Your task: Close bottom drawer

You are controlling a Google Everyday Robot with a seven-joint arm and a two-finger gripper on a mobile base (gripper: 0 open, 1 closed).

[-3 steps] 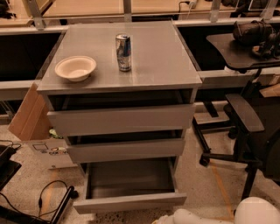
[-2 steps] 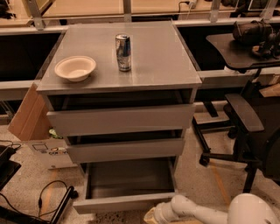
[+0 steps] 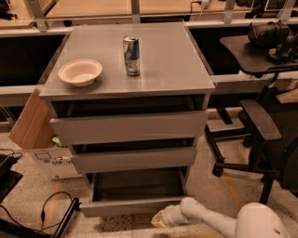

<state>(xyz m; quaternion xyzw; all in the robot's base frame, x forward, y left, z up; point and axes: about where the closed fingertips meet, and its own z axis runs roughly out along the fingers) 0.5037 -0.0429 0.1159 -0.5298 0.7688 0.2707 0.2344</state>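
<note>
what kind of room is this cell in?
Probably an office or lab workspace: a black office chair beside the grey drawer cabinet, long desks behind it, a cardboard box and loose cables on the floor. The tool sits low, just in front of the open bottom drawer.

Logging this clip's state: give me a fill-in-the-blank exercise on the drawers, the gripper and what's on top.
1. The bottom drawer stands ___.
2. The gripper is low, just in front of that drawer, close to the ___.
3. On the cabinet top, beside the can, sits a white ___.
Missing words: open; floor; bowl.
</note>
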